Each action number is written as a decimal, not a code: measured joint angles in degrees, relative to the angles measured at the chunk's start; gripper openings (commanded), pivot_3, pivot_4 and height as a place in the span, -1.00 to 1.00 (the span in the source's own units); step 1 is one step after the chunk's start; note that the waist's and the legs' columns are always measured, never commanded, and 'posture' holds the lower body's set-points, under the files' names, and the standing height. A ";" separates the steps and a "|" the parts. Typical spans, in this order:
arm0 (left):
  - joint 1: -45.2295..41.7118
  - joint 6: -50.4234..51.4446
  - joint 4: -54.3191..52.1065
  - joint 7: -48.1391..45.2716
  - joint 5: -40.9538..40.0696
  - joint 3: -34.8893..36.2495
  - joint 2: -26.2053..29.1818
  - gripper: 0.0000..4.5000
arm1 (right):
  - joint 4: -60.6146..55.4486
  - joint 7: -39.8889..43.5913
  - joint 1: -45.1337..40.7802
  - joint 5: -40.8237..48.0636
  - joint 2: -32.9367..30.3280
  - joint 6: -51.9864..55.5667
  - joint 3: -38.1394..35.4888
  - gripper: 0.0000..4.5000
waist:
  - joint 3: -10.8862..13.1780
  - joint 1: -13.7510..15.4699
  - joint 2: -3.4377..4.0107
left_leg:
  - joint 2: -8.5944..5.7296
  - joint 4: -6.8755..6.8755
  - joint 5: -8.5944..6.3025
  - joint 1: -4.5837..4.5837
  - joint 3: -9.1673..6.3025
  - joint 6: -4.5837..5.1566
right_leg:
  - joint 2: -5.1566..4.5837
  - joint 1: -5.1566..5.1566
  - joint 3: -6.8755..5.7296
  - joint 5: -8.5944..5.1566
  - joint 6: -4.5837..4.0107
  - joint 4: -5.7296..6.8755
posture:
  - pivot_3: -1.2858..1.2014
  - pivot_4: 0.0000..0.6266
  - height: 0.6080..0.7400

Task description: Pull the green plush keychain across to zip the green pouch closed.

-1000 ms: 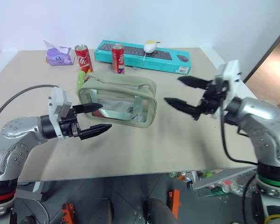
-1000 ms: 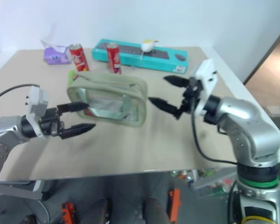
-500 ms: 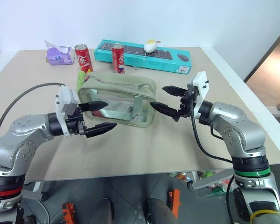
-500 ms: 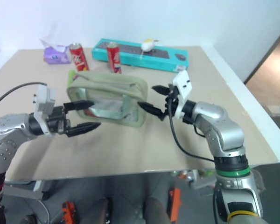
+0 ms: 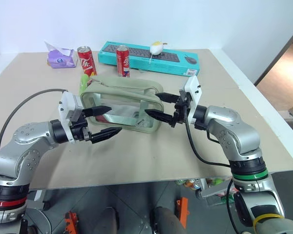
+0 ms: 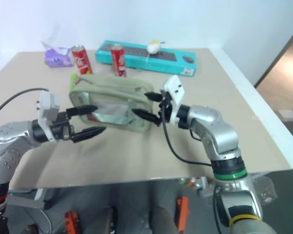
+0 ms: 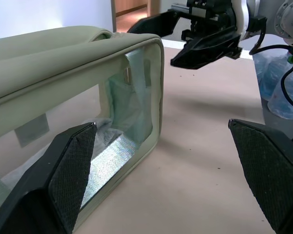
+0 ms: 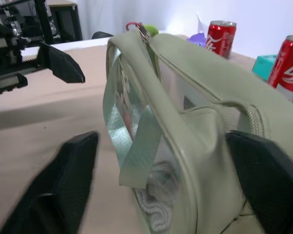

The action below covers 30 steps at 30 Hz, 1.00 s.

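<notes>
No legible txt; red cans [image 5: 87, 59] script unreadable.

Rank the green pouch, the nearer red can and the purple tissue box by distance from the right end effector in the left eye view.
1. Green pouch, right at the right end effector.
2. Red can, behind the pouch.
3. Purple tissue box, far left corner.

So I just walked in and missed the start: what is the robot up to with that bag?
It is closing in on the green pouch from both ends. The right gripper straddles the pouch's right end, fingers apart, not yet clamped. The left gripper hovers open at the front left corner. The green plush keychain sits untouched at the pouch's far left end, so no zipping has begun.
</notes>
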 measured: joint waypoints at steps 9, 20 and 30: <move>-0.03 -0.01 0.43 0.52 0.65 -0.04 -0.71 1.00 | 0.75 0.15 -0.06 -1.62 0.51 -0.71 0.00 -0.98 | 0.00 0.00 0.00 | 0.01 0.00 0.00 0.00 0.00 0.00 | 0.00 0.00 0.00 0.00 0.00 0.00 | 0.03 -0.52 1.00; -1.13 -0.05 1.28 0.54 1.11 -1.11 -1.44 1.00 | 0.90 2.50 -0.06 -1.81 -0.02 -1.39 -0.09 -0.99 | 0.00 0.01 0.00 | 0.00 -0.01 0.00 0.00 0.00 0.00 | 0.00 0.00 -0.01 0.00 0.00 0.00 | 0.03 -0.52 1.00; -1.44 -0.04 2.18 0.53 1.12 -1.39 -1.39 1.00 | 5.98 19.16 -2.68 0.21 -11.20 -7.88 -2.61 -0.99 | 0.03 0.14 0.03 | -0.02 0.01 0.00 0.01 0.00 0.00 | -0.01 0.01 -0.01 -0.02 0.02 -0.01 | 0.03 -0.52 1.00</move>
